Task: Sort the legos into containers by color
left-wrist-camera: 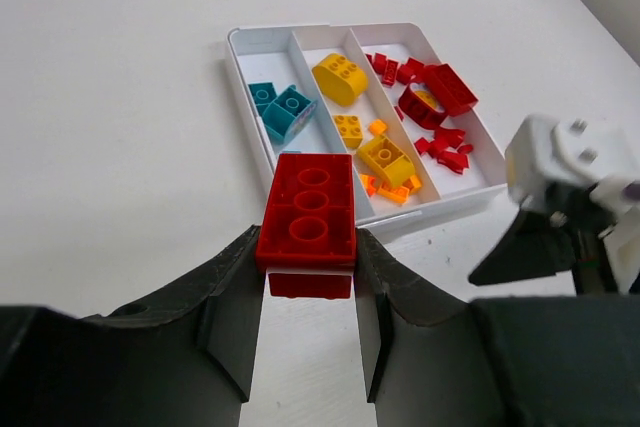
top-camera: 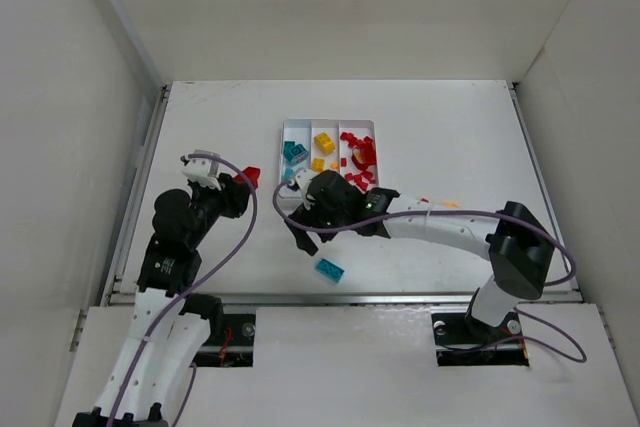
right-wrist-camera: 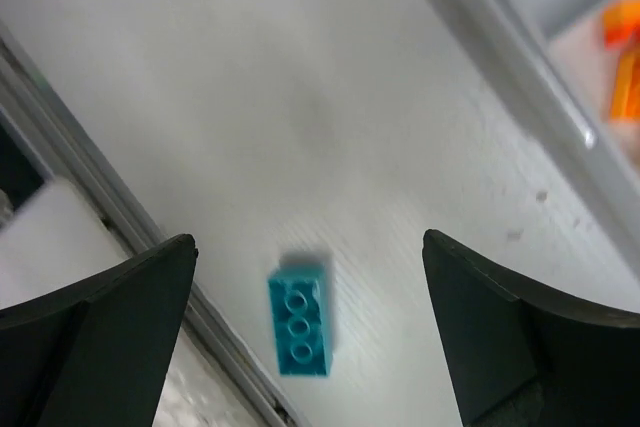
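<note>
My left gripper [top-camera: 247,178] is shut on a red brick [left-wrist-camera: 308,212] and holds it above the table, left of the white tray [top-camera: 329,124]. The tray [left-wrist-camera: 237,44] has teal bricks [left-wrist-camera: 280,110] in its left compartment, yellow and orange ones [left-wrist-camera: 340,78] in the middle and red ones [left-wrist-camera: 440,97] in the right. My right gripper [top-camera: 300,235] is open, just in front of the tray. A loose teal brick [top-camera: 329,269] lies on the table by the front edge; in the right wrist view it [right-wrist-camera: 301,329] lies below and between the open fingers.
Small orange and red bits [top-camera: 446,204] lie on the table right of the right wrist. A metal rail [top-camera: 340,298] runs along the table's front edge, close to the teal brick. White walls enclose the table on three sides.
</note>
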Available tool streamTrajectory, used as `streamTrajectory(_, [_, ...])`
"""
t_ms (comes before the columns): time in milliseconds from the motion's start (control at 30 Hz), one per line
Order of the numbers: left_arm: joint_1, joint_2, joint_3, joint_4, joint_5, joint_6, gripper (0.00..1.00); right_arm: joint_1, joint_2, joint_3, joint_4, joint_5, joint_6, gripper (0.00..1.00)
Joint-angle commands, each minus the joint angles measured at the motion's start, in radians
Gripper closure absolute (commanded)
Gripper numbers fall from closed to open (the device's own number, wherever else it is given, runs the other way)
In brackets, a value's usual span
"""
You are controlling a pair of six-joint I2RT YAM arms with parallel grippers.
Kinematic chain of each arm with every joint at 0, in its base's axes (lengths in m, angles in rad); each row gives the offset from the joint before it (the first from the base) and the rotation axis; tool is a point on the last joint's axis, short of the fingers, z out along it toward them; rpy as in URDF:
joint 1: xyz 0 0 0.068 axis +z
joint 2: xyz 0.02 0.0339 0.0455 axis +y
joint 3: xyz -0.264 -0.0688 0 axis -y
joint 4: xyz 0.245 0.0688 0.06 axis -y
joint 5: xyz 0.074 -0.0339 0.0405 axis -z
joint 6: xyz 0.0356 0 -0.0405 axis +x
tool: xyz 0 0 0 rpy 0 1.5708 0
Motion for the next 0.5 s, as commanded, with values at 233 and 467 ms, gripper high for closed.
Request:
streamTrajectory(233, [-0.003, -0.055, -0.005, 0.003, -0.046, 0.032, 1.00, 0.034, 0.036, -0.119, -0.267, 0.062, 0.059, 0.00])
streamTrajectory(467, [-0.003, -0.087, -0.026, 0.014, -0.067, 0.013, 1.00, 0.117, 0.167, -0.047, -0.308, 0.096, 0.049, 0.04])
